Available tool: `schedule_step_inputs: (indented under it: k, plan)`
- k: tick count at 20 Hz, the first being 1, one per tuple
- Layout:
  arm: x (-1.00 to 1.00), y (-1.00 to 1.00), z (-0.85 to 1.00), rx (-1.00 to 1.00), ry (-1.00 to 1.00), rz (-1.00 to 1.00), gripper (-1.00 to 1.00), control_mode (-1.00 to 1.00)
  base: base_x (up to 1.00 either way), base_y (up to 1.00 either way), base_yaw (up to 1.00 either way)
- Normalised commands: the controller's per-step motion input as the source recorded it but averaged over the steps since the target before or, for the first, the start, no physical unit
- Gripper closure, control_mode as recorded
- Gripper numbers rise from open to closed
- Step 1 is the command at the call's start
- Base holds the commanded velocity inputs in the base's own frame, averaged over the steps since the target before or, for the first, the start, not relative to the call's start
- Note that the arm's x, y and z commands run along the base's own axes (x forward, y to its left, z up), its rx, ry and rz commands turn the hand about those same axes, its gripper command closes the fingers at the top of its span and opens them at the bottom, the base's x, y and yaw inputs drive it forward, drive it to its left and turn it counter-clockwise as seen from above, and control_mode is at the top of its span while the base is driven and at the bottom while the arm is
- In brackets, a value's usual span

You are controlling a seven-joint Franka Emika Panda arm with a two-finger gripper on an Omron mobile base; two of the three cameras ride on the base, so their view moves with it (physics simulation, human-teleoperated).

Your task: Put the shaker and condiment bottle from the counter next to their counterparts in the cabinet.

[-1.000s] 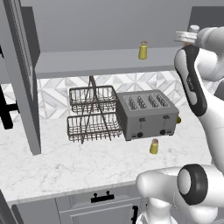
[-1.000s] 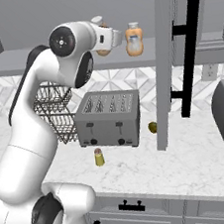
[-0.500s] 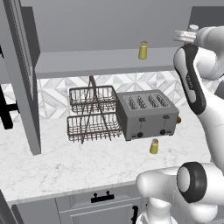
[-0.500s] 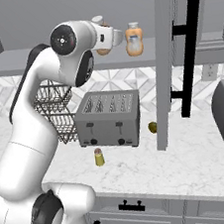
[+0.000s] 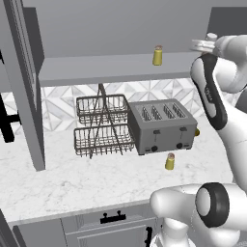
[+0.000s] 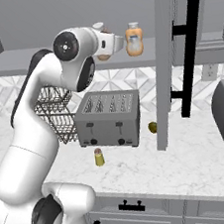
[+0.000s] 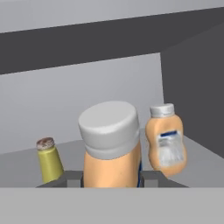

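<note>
White and grey-veined, the marble surface (image 5: pixel 72 183) in the left base view carries a wire dish rack (image 5: pixel 102 126), a grey four-slot toaster (image 5: pixel 162 126) and, just in front of it, the small olive-yellow shaker with a brown cap (image 5: pixel 170 161); its yellow twin shaker (image 5: pixel 157 55) stands on the long grey shelf of the wall cabinet (image 5: pixel 116 68), while the white arm (image 5: pixel 212 96) rises at the right and bends its wrist in toward the shelf's right end. In the right base view the arm arches up from the lower left, elbow high, forearm level with the shelf, beside a bulbous orange bottle with a grey cap (image 6: pixel 134 39) standing there; the tall grey door (image 6: pixel 170 61) hangs open. In the hand view the pincer (image 7: pixel 112 178) pinches a second bulbous orange bottle with a light grey cap (image 7: pixel 111 146) between twin shaker and bulbous bottle, whose pale label is too blurred to read.
</note>
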Motion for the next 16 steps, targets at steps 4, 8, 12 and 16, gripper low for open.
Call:
schedule_step_inputs:
  k: [4,8,12,16]
  plan:
    - [0.44,0.00,0.00,0.00,0.02,0.00,1.00,-1.00,0.00,0.00,0.00]
    - [0.48,0.00,0.06,0.00,0.04,0.00,1.00,-1.00,0.00,0.00,0.00]
    - [0.17,0.00,0.00,0.00,0.00,0.00,1.00,-1.00,0.00,0.00,0.00]
    - [0.00,0.00,-0.07,0.00,0.00,0.00,1.00,-1.00,0.00,0.00,0.00]
